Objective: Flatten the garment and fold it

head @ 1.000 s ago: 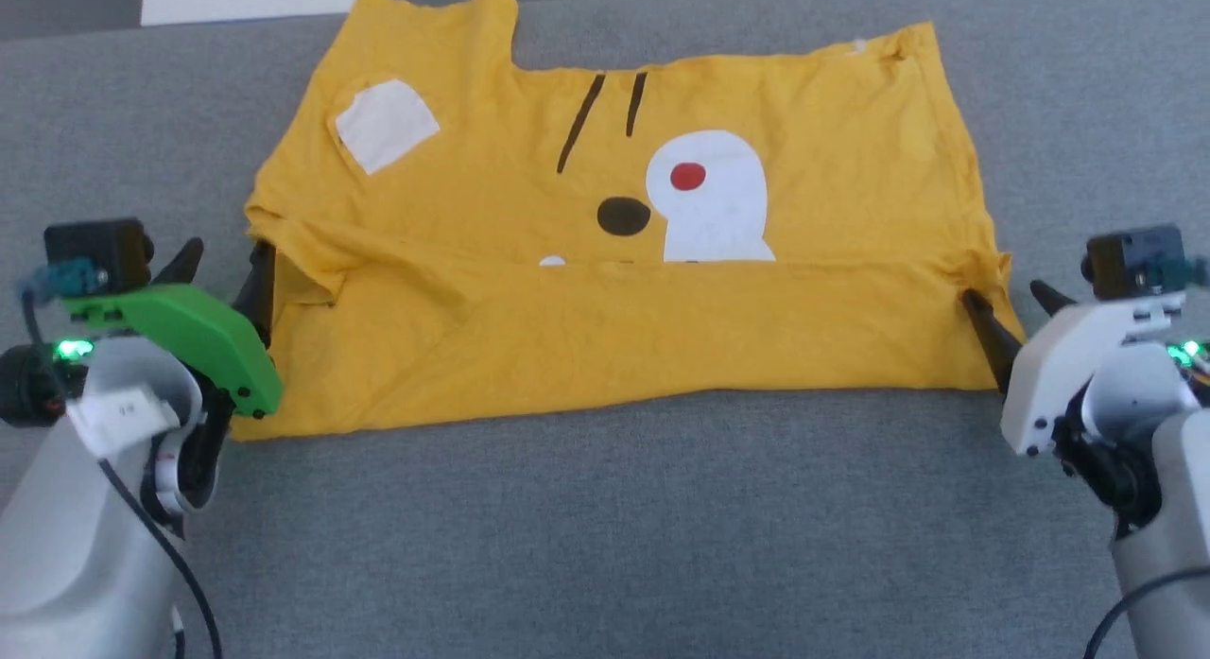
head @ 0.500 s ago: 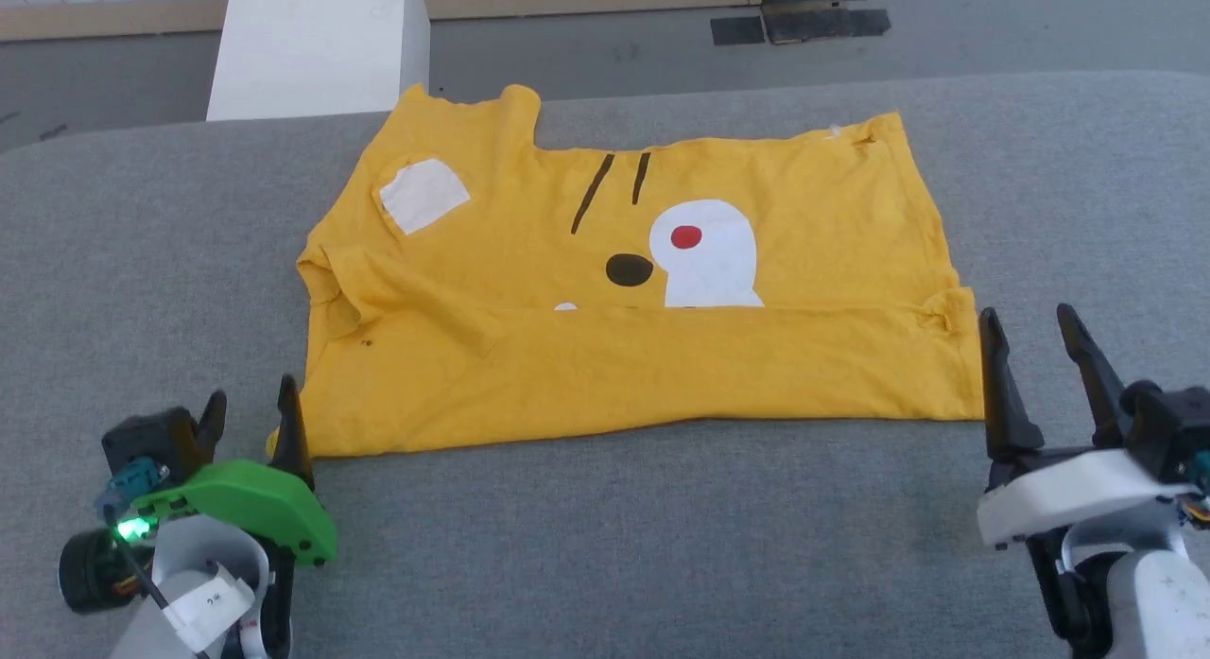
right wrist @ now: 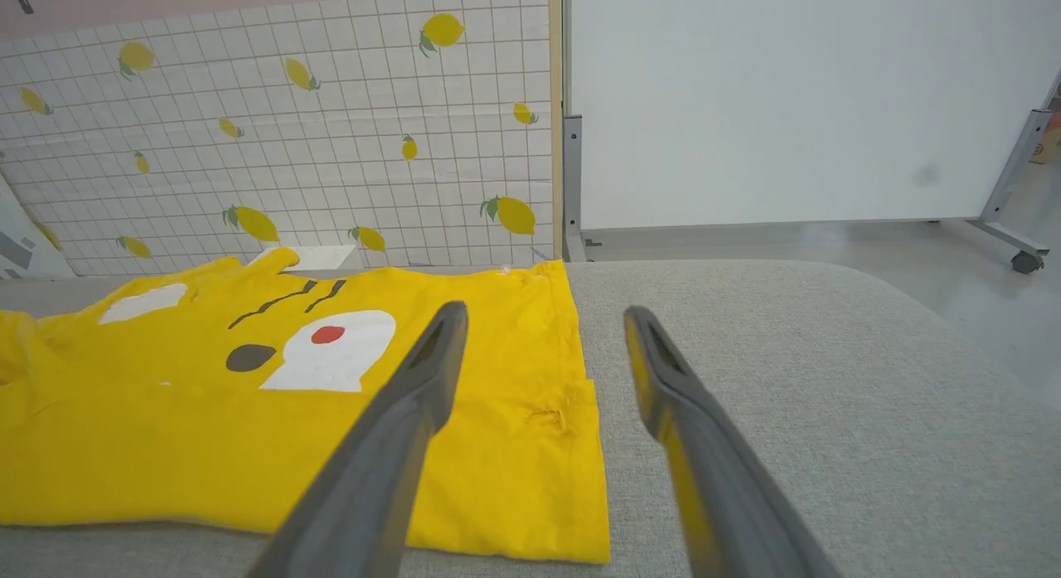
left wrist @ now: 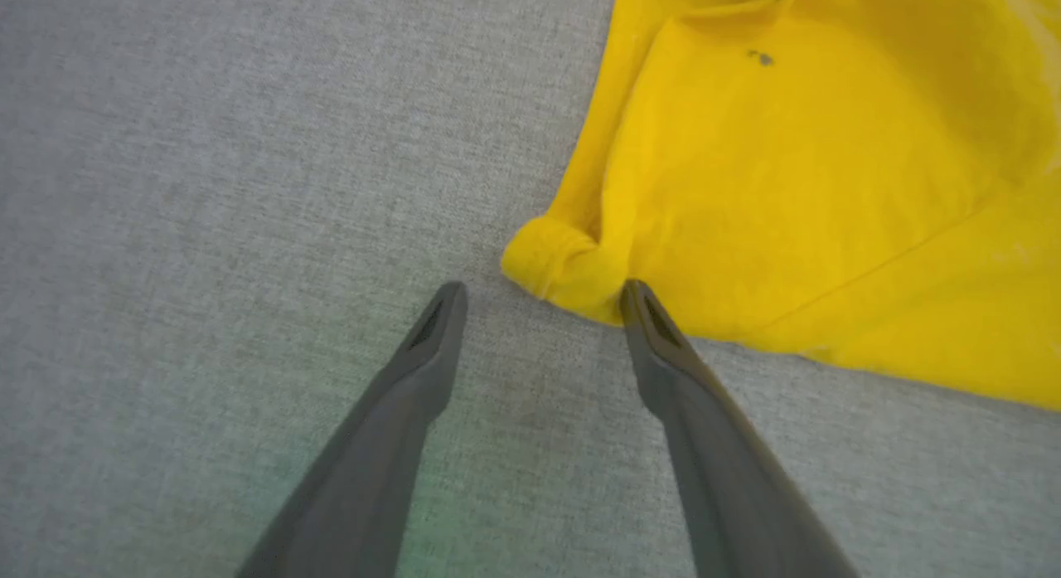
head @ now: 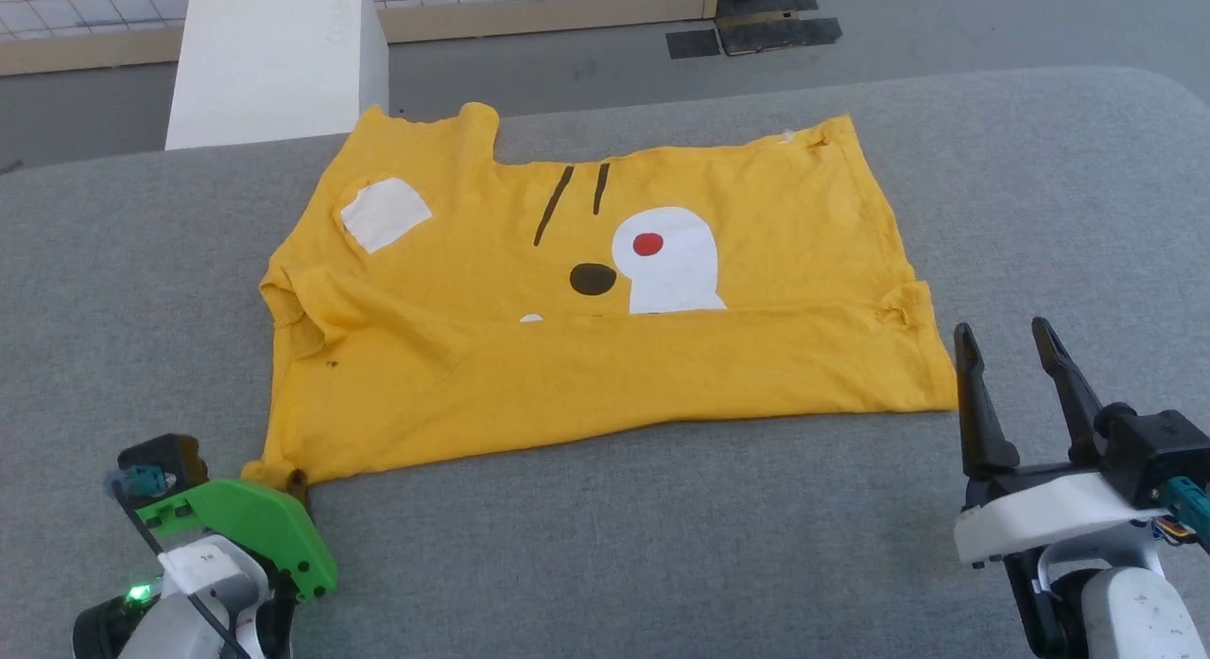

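Observation:
The garment, a mustard-yellow T-shirt, lies on the grey padded table. Its near part is folded up over the lower edge of the white patch with the red dot. My left gripper stands open at the near left corner; the rolled corner lies just ahead of the tips, and the right finger touches the cloth edge. In the head view its green cover shows at the lower left. Just off the shirt's near right corner my right gripper is open and holds nothing. It is also in the right wrist view.
A white block stands beyond the table's far left edge. The right wrist view has a gridded backdrop with lemon prints and a white panel behind the table. Grey floor with black patches lies past the far edge.
The head view has tilted up and shifted. Both grippers have drawn back toward me from the ends of the fold, and the left now sits at the near left corner.

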